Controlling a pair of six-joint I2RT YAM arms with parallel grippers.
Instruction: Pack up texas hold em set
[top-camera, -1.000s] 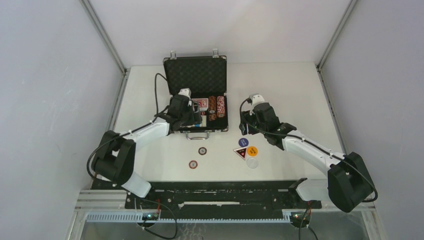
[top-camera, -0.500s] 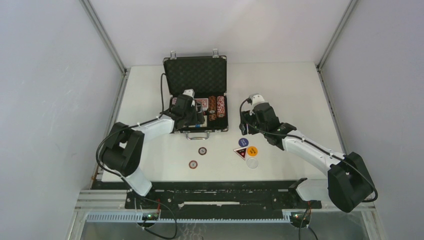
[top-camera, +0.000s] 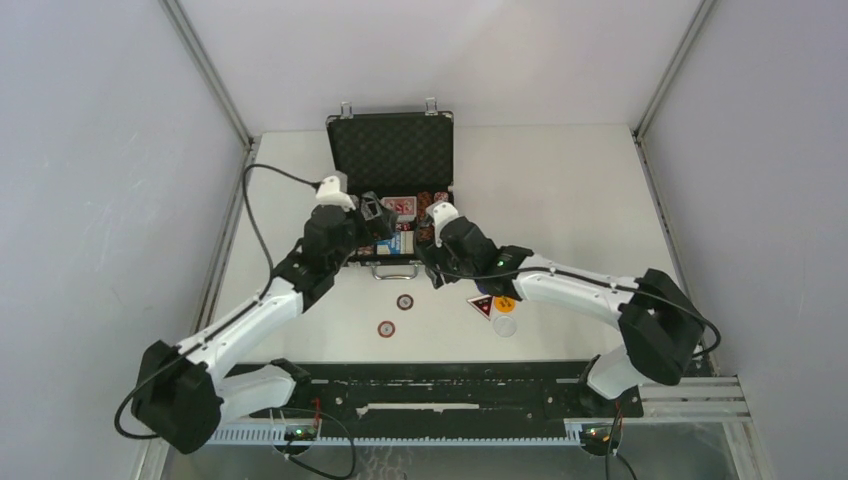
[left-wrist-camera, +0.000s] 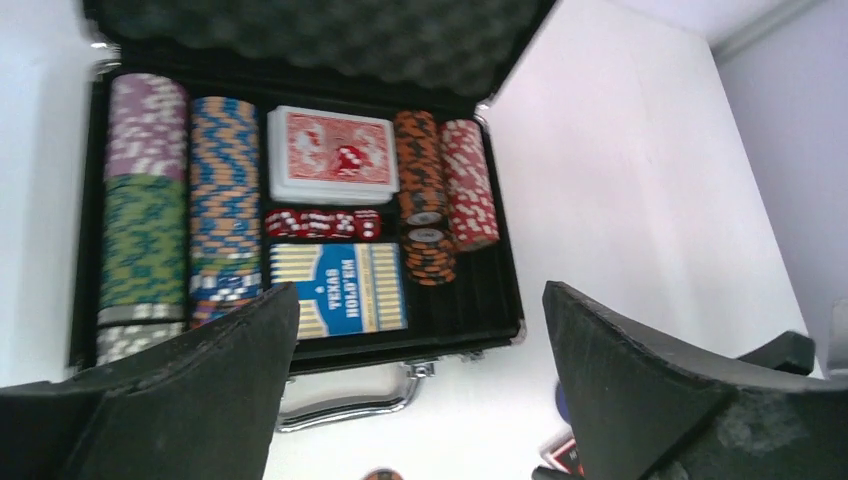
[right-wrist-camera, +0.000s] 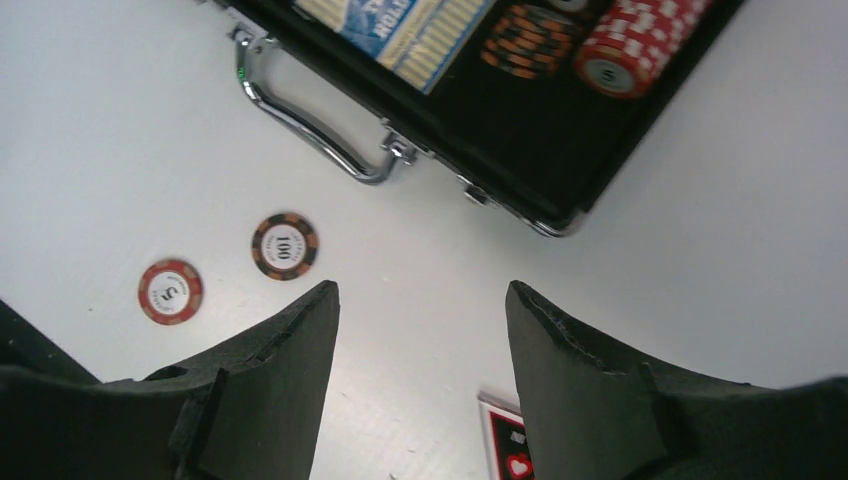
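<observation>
From above, we see the case (top-camera: 392, 150) standing open at the far middle of the worktop (top-camera: 560, 180). The left tool (top-camera: 378, 215) hangs over its near left part, and the right tool (top-camera: 433, 270) hangs just near of its right front corner. Two loose chips (top-camera: 404, 301) lie near of the handle (top-camera: 396, 270), with the dealer buttons (top-camera: 504, 303) to their right.

On the left wrist view, we find that tool's fingers spread wide with nothing between them. Beneath lie chip rows (left-wrist-camera: 225, 190), a red deck (left-wrist-camera: 332, 155), red dice (left-wrist-camera: 322, 223) and a blue deck (left-wrist-camera: 338, 290), all inside the case.

On the right wrist view, the fingers are also wide apart and empty over bare worktop, with both loose chips to their left.
</observation>
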